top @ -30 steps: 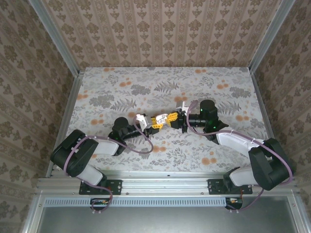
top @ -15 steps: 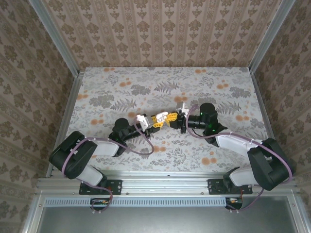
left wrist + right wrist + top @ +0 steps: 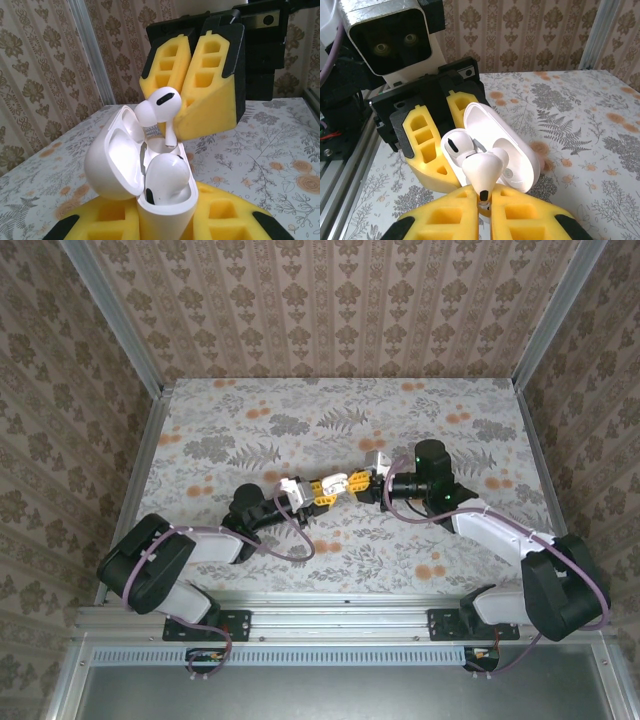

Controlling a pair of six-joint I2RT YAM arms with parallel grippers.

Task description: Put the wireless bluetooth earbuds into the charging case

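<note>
left fingers (image 3: 112, 220) clamped on the open charging case (image 3: 167, 215), raised over the middle of the worktop (image 3: 250, 420), one earbud (image 3: 167, 175) seated. right fingers (image 3: 447, 215) pinch the second earbud (image 3: 481, 172) just over it. my worry: going in tilted, it could catch the edge, knock the lid (image 3: 110, 155), or slip free.

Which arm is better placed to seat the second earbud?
Right. The right gripper grips the loose earbud over the open case; the left gripper just holds that case, with the other earbud seated.
</note>
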